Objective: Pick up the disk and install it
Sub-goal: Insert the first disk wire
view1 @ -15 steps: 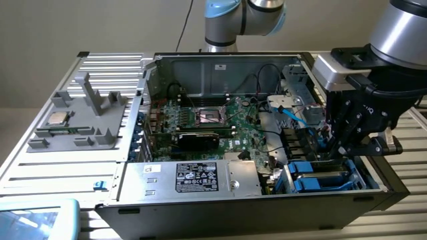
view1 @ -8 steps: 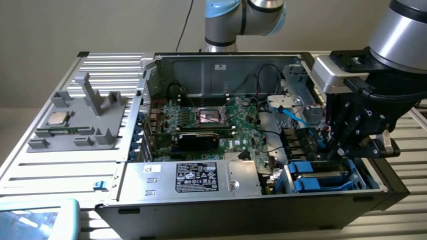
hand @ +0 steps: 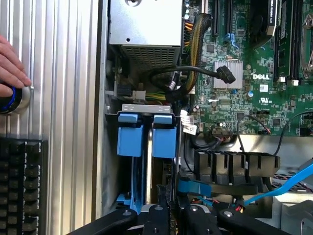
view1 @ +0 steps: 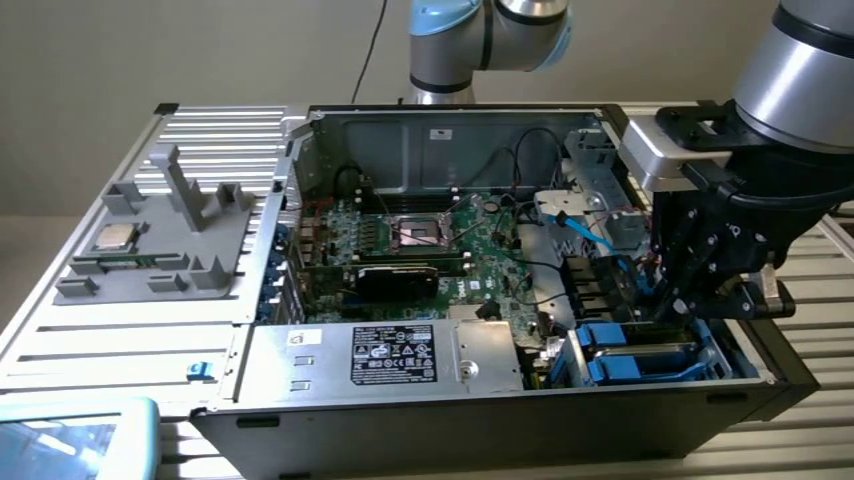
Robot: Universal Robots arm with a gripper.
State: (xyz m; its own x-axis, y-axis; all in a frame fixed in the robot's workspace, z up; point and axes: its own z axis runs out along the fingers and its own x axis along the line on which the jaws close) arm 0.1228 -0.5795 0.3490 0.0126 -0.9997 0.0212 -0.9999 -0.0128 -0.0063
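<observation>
Here the tool hangs low inside the open computer case, over the drive bay at the case's near corner on the exterior view's right. It is clenched, but I cannot tell whether it touches anything. The disk sits in that bay just beneath the tool, its bright blue carrier standing out against the dark metal. In the wrist view the disk is seen end-on, with two blue handles side by side at its end and the tool close by.

Beside the bay, toward the exterior view's left, lies the silver power supply with a black-and-white label, and farther back the green motherboard. A light blue cable crosses the case's far right part. On the ribbed metal table, left of the case, a grey fixture carries a small CPU chip. A person's hand rests at a blue-ringed button, next to a black keyboard.
</observation>
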